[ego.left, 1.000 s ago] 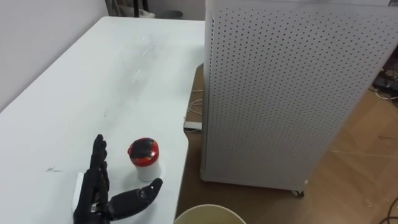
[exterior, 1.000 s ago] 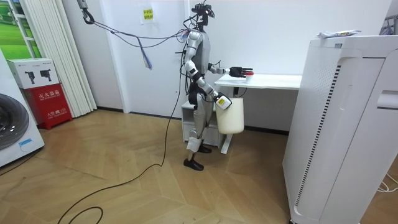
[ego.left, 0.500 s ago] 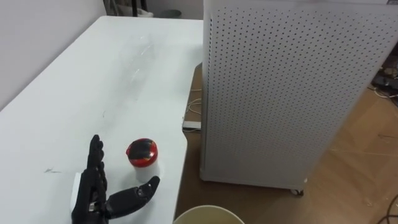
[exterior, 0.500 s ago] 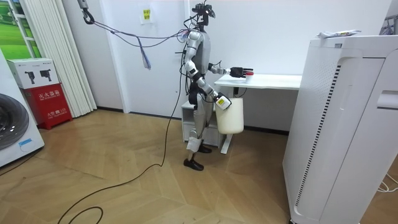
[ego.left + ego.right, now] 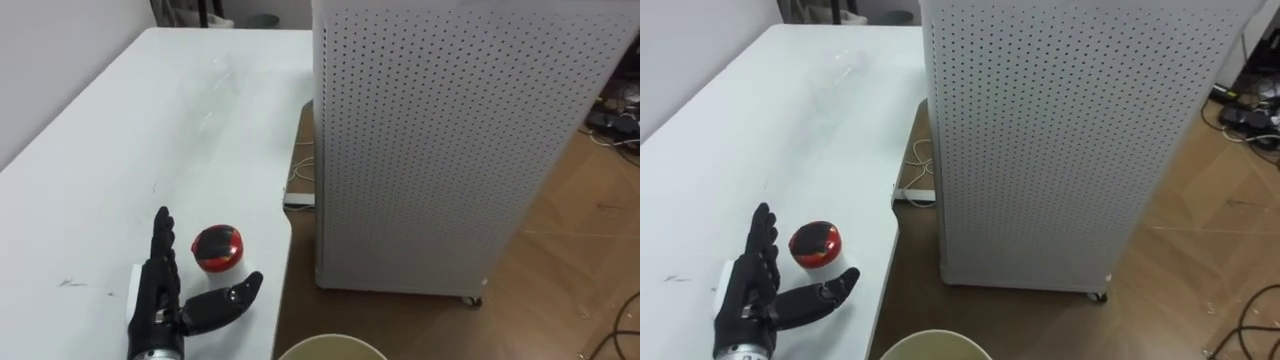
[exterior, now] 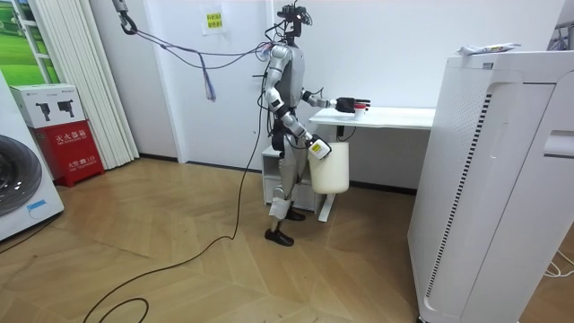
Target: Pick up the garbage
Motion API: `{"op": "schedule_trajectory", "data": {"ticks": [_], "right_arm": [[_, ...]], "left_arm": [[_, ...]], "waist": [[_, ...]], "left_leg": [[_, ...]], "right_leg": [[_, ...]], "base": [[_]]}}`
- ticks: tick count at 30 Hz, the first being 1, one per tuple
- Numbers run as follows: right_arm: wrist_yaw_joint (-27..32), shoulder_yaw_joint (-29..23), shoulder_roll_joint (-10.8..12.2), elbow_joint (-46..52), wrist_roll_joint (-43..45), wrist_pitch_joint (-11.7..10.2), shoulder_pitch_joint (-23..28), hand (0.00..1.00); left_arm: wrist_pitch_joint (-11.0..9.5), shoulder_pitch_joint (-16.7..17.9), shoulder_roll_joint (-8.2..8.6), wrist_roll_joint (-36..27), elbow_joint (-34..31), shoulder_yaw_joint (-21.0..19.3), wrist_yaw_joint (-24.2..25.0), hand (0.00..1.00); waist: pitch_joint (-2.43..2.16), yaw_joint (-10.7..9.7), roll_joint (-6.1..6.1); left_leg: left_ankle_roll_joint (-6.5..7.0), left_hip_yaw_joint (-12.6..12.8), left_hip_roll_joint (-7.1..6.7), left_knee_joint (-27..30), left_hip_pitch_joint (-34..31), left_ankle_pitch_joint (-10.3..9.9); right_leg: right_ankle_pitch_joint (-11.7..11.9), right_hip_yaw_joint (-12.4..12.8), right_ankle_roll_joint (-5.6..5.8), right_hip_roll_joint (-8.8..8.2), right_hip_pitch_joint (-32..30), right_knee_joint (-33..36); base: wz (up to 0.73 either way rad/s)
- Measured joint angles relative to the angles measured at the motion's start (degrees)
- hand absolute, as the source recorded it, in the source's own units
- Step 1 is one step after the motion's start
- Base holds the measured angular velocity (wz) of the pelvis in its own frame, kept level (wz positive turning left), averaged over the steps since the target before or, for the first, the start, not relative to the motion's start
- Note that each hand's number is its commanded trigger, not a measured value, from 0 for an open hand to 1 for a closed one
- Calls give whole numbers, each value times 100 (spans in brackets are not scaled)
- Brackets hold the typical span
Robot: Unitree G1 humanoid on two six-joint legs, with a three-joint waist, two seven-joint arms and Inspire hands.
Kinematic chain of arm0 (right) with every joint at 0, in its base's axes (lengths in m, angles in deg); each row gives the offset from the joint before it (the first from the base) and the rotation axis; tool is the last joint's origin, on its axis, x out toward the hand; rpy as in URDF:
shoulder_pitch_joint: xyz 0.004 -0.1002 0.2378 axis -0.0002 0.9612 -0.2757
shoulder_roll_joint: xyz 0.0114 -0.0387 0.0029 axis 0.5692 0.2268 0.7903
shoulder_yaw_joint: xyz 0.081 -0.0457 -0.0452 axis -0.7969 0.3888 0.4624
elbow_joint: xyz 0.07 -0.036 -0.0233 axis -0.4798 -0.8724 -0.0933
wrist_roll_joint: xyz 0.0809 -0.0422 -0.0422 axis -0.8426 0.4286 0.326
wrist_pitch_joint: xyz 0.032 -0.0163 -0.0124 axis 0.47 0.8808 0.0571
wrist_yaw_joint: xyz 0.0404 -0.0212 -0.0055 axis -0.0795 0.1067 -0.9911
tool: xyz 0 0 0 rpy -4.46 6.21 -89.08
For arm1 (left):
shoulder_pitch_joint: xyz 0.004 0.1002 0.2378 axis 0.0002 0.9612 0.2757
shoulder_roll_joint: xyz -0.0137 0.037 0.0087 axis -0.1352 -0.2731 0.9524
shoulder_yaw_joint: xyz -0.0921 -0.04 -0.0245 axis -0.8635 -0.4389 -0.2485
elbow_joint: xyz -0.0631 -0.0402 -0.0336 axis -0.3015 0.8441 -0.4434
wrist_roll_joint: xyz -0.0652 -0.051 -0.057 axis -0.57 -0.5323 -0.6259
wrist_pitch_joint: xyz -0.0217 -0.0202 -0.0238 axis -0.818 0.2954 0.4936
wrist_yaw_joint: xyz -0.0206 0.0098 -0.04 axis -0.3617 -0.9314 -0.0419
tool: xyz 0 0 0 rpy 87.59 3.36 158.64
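With fingers straight, thumb spread and nothing held, the left hand (image 5: 160, 308) lies just left of the red-lidded cup (image 5: 217, 248) at the white table (image 5: 90, 170) edge, so a clumsy grasp could knock the cup overboard, missing the bin (image 5: 330, 347) at the right hand (image 6: 315, 144).
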Motion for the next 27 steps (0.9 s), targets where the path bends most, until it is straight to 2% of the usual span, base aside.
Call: {"op": "schedule_trajectory", "data": {"ticks": [4, 8, 16, 17, 18, 19, 27], "right_arm": [[-50, 10, 0, 0, -1, 49, 0, 100], [-42, 11, -15, 0, 11, 121, 0, 100], [30, 9, -20, 7, 48, 199, 0, 100], [51, 8, -20, 7, 49, 200, 0, 100], [65, 8, -20, 8, 49, 201, 0, 100], [71, 9, -19, 8, 49, 203, 0, 100], [96, -1, -23, 36, 45, 248, -1, 100]], "left_arm": [[1, -57, 0, -1, 78, 2, -24, 0], [13, -284, 3, -3, 355, 9, -48, 0], [190, -417, 46, -4, 426, 8, -96, 0], [218, -438, 49, -4, 427, 8, -96, 56], [224, -441, 49, -3, 427, 7, -95, 95], [225, -441, 49, -3, 427, 5, -95, 100], [385, -578, 47, -7, 564, -41, -114, 100]], "waist": [[0, -55, 6], [-1, -57, 7], [-4, -59, 5], [-5, -59, 3], [-7, -59, 0], [-8, -60, -3], [-16, -67, -22]], "left_leg": [[-2, 9, 9, -10, 2, -2], [-11, 27, 25, -13, 2, -7], [-37, 127, 84, 5, 2, -22], [-37, 133, 84, 5, 3, -22], [-37, 137, 84, 5, 4, -22], [-37, 137, 84, 5, 4, -22], [-36, 140, 91, 7, 0, -22]], "right_leg": [[0, 12, 0, 10, -20, 0], [10, 51, -17, 35, -39, 7], [28, 90, -43, 78, -55, 8], [28, 93, -43, 78, -58, 8], [28, 100, -43, 76, -58, 8], [28, 102, -43, 75, -58, 8], [28, 135, -43, 72, -132, 92]], "base": [[0], [-3], [-5], [0], [0], [0], [-1]]}}
